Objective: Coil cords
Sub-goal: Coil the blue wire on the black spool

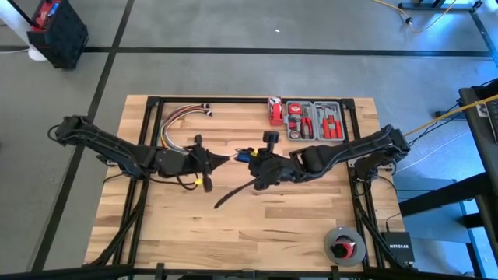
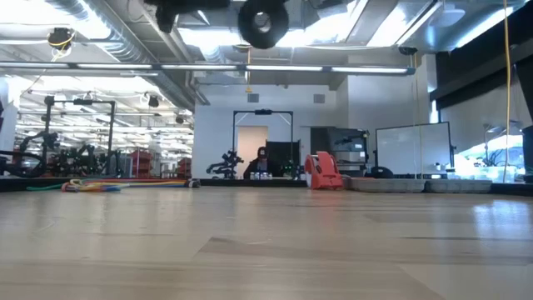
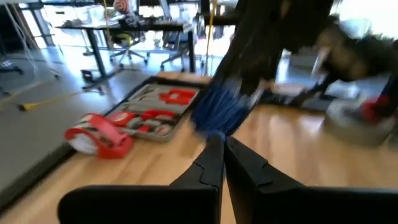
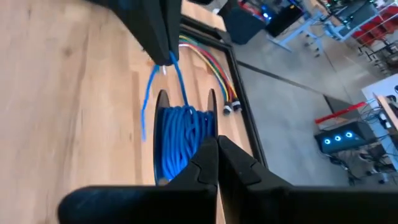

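Left pincer (image 4: pixel 166 53) pinched on cord (image 4: pixel 180 134) end; right pincer (image 4: pixel 217 144) closed on cord coil, mid-desk (image 1: pixel 257 225).

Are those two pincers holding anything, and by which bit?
The left pincer pinches the blue cord by its loose end. The right pincer is shut at the wound coil; its hold cannot be told.

Bright overhead light, ceiling glare in low view, wrist views motion-blurred.
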`<control>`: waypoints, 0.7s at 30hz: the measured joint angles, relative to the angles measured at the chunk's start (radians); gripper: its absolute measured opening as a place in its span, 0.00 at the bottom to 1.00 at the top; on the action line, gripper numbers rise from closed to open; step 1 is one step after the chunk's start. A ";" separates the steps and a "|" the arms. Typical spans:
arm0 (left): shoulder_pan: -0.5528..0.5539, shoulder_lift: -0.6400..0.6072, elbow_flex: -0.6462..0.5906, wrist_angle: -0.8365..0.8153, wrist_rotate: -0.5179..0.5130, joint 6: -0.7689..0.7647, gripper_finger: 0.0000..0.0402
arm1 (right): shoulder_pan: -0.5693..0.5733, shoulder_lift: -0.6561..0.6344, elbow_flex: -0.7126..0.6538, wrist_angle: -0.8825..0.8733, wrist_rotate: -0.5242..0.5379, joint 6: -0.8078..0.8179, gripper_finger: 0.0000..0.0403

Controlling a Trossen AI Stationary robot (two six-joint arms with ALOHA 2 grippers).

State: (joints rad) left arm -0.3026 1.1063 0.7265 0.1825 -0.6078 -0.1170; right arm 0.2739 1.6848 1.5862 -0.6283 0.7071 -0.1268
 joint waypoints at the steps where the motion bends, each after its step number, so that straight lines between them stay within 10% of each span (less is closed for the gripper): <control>1: -0.006 0.004 0.000 0.029 0.001 -0.012 0.01 | -0.005 0.000 -0.016 0.030 -0.001 0.000 0.00; 21: -0.020 0.116 0.003 0.286 -0.004 0.054 0.01 | -0.110 0.003 -0.183 0.410 -0.141 0.012 0.00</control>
State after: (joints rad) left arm -0.3222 1.2221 0.7291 0.4682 -0.6121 -0.0627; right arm 0.1642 1.6878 1.4037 -0.2183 0.5665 -0.1152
